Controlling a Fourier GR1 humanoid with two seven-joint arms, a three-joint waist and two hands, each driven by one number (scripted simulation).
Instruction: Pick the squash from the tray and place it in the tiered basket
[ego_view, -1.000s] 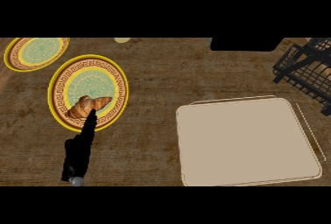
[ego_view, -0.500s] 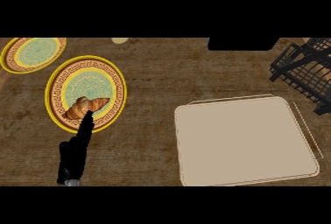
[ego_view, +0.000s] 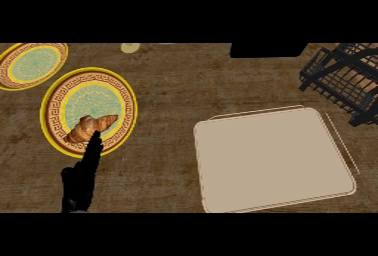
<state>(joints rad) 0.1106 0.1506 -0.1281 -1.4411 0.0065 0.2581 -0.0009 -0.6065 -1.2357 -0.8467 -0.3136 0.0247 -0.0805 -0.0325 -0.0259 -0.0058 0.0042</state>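
Observation:
The beige tray (ego_view: 221, 200) lies at the right of the head view, and nothing lies on it. No squash shows anywhere. The black wire tiered basket (ego_view: 332, 75) stands at the upper right, partly cut off by the view's edge. My left hand (ego_view: 80, 182) comes in from the lower left, open, with straight fingers (ego_view: 93, 150) pointing up. Their tips reach the lower end of a croissant (ego_view: 90, 127). My right hand does not show.
The croissant rests on a yellow-rimmed patterned plate (ego_view: 122, 95) at the left. A second such plate (ego_view: 33, 62) sits at the upper left corner. A small pale round thing (ego_view: 130, 48) lies at the far edge, and a dark block (ego_view: 267, 50) stands beside the basket.
My left hand has sunk slightly toward the lower left. The whole scene has shifted a little to the left in the view.

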